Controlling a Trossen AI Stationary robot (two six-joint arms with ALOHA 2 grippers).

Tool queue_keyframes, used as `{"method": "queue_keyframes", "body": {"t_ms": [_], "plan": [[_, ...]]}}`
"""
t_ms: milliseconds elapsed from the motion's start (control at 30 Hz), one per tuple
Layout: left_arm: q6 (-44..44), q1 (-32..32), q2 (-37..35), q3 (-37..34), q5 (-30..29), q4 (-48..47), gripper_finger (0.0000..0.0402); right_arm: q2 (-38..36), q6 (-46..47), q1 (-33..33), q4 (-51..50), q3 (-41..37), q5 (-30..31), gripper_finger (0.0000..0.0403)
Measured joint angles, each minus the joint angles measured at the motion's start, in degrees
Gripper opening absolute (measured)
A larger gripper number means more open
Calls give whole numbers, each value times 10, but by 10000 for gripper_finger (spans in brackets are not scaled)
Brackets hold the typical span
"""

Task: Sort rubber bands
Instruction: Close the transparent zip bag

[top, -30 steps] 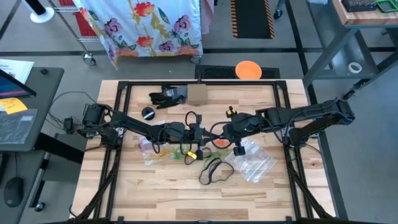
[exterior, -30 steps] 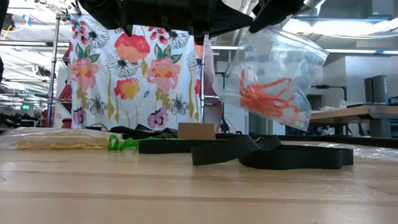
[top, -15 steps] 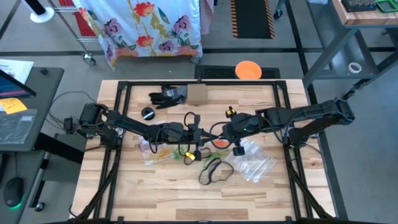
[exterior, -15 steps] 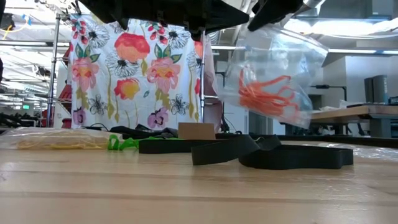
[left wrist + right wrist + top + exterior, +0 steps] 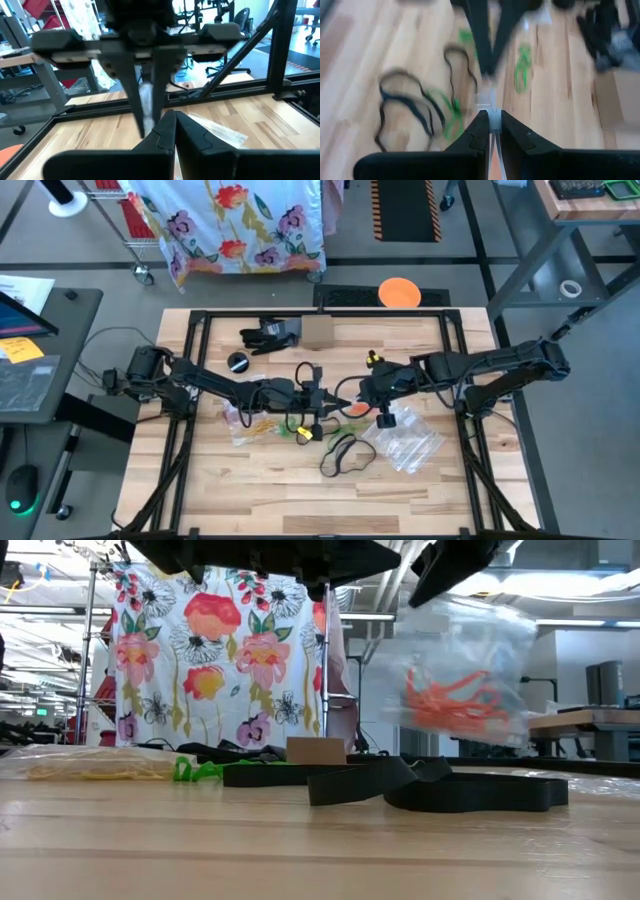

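A clear bag [image 5: 465,680] of orange bands [image 5: 455,705] is held off the table [image 5: 250,490] by its top edge: the right tool [image 5: 352,396] is clamped on it, with the film seen pinched between its closed jaws in the right wrist view. The left tool [image 5: 322,394] is closed as well, tip to tip with the right one above mid-table; whether any film is caught in it cannot be told. Risks: the bag is gripped by a thin strip of film only, so it could slip out under swing or a tug between the two tools, and the orange bands could be spilled over the loose ones below. If the left tool is closed on nothing, an attempt to pull the bag open would fail. The tools are also near enough to collide. Count, as far as can be seen: one held bag with a bunch of orange bands, too tangled to be counted; one bag of yellow bands [image 5: 85,768] lying on the table; a heap of empty clear bags [image 5: 408,438], number unclear; about three loose green bands [image 5: 522,67]; roughly three large black bands [image 5: 345,452].
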Motion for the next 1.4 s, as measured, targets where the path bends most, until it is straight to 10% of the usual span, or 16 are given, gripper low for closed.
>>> {"method": "queue_keyframes", "body": {"t_ms": [533,1033,1400], "plan": [[26,-3,-8,0,-5,-28,6,-1,4,0,2,1,22,23],[41,-3,-8,0,-17,-33,232,-1,4,1,3,1,20,23],[23,-2,42,11,-5,38,243,0,4,1,5,2,19,24]]}}
